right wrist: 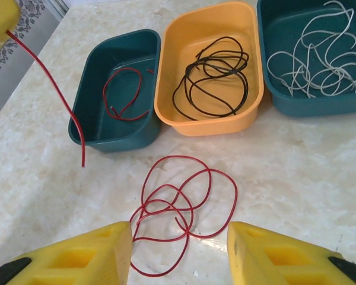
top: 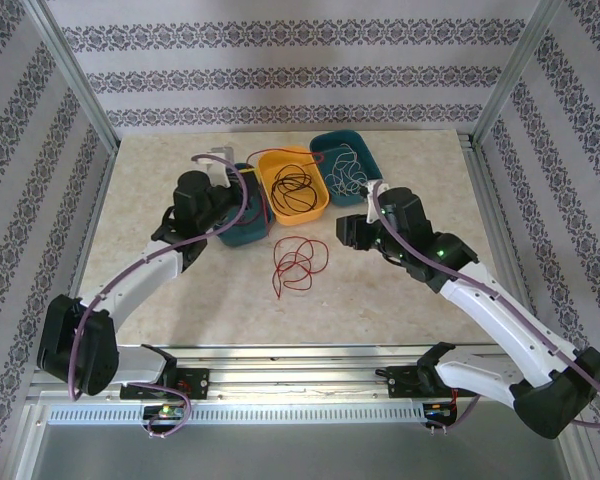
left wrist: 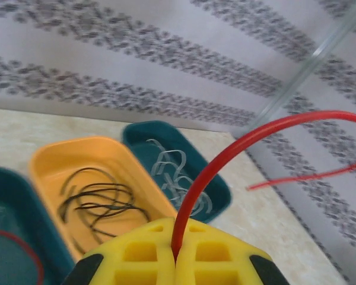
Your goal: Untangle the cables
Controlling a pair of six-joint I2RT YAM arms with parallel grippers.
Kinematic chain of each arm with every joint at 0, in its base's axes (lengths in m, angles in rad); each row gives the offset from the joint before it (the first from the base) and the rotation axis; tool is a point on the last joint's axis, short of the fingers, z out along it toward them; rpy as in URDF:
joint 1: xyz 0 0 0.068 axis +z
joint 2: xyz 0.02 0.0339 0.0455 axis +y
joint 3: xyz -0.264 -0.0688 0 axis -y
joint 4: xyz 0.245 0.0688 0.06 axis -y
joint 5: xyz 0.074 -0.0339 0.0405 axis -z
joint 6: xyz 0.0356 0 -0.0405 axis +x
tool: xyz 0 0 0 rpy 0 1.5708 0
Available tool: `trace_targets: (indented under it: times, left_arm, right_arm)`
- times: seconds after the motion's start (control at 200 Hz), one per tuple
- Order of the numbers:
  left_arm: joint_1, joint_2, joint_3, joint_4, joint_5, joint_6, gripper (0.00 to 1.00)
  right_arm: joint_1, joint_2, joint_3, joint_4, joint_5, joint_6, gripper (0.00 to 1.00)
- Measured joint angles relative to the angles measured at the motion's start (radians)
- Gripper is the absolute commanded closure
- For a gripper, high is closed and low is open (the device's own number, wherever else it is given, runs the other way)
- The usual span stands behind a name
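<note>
A loose tangle of red cable (top: 298, 262) (right wrist: 178, 202) lies on the table in front of the trays. My right gripper (top: 352, 232) (right wrist: 179, 243) hovers open high above the table, to the right of the loops. My left gripper (top: 225, 172) (left wrist: 177, 252) is shut on another red cable (left wrist: 225, 160) (right wrist: 59, 98), held raised over the left teal tray (right wrist: 115, 44); its free end dangles beside that tray. One more red cable (right wrist: 121, 95) lies inside the tray. Black cables (right wrist: 213, 77) fill the yellow tray (right wrist: 207, 122). White cables (right wrist: 314, 59) lie in the right teal tray (right wrist: 320, 107).
The three trays stand side by side at the back middle of the table, close to the patterned back wall. Metal frame posts (top: 75, 75) rise at the back corners. Open marble tabletop (top: 180, 290) lies left and right of the red tangle.
</note>
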Motion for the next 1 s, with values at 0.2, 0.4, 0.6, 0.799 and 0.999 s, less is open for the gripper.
trace_targets:
  times: [0.2, 0.4, 0.6, 0.799, 0.999]
  left_arm:
    - [0.040, -0.024, 0.004, -0.128, -0.092, 0.036, 1.00]
    - [0.067, -0.008, 0.003, -0.127, -0.121, 0.036, 1.00]
    - [0.078, 0.062, -0.013, -0.077, -0.155, 0.035, 1.00]
    - [0.104, 0.113, -0.031, -0.050, -0.188, 0.012, 1.00]
    - [0.128, 0.122, -0.062, -0.026, -0.206, -0.016, 1.00]
  right_arm:
    - [-0.019, -0.062, -0.037, 0.002, 0.000, 0.019, 0.53]
    - [-0.026, -0.082, -0.047, 0.011, 0.000, 0.027, 0.51]
    - [-0.026, -0.071, -0.048, 0.012, -0.002, 0.041, 0.25]
    - [-0.032, -0.071, -0.050, 0.011, -0.003, 0.053, 0.02]
    - [-0.032, -0.086, -0.059, 0.009, 0.037, 0.056, 0.02]
